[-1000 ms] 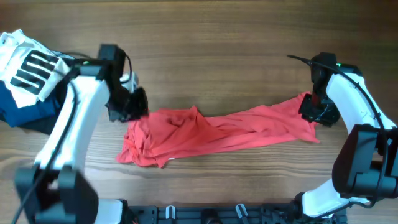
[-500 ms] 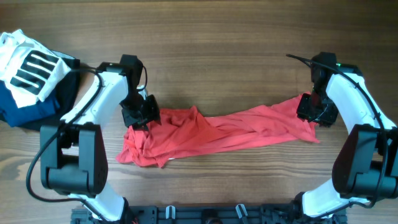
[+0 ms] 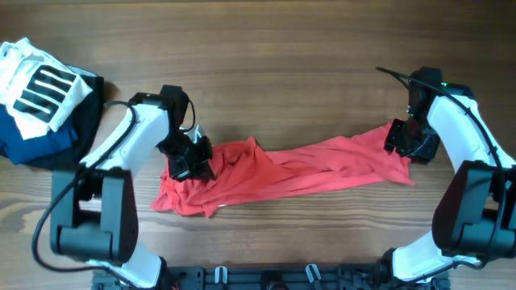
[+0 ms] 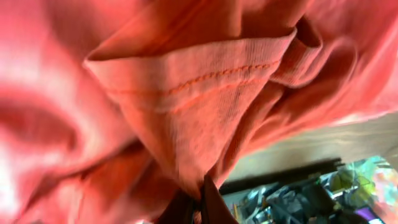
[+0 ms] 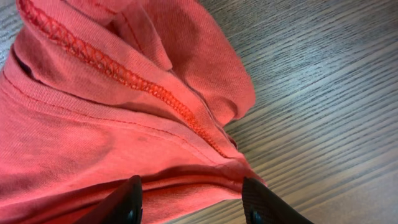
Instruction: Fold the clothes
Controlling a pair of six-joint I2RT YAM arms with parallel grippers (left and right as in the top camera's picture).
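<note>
Found the left arm rising from the lower left of the overhead frame, elbow bent, forearm angled right and wrist tipped down at center left. Saw the left gripper (image 3: 192,161) buried in the crumpled left end of the red T-shirt (image 3: 298,173). From its wrist camera, saw its dark fingers (image 4: 208,202) drawn together at the bottom edge, pinching a stitched fold of the shirt that filled nearly the whole view. Found the right arm standing at the right edge, curved up and back inward, wrist pointing down at center right. Saw the right gripper (image 3: 409,143) sitting on the shirt's narrow right end. From its wrist camera, saw the two black fingers (image 5: 127,202) spread well apart at the bottom of the frame, with the bunched, seamed cloth lying between them and not clamped. Saw the shirt stretched as a rumpled band across the middle of the wooden table (image 3: 282,72), fuller at the left, thinner at the right. Noted a white garment with black stripes (image 3: 36,84) on a navy garment (image 3: 32,141) in the upper left corner, well apart from the shirt.
</note>
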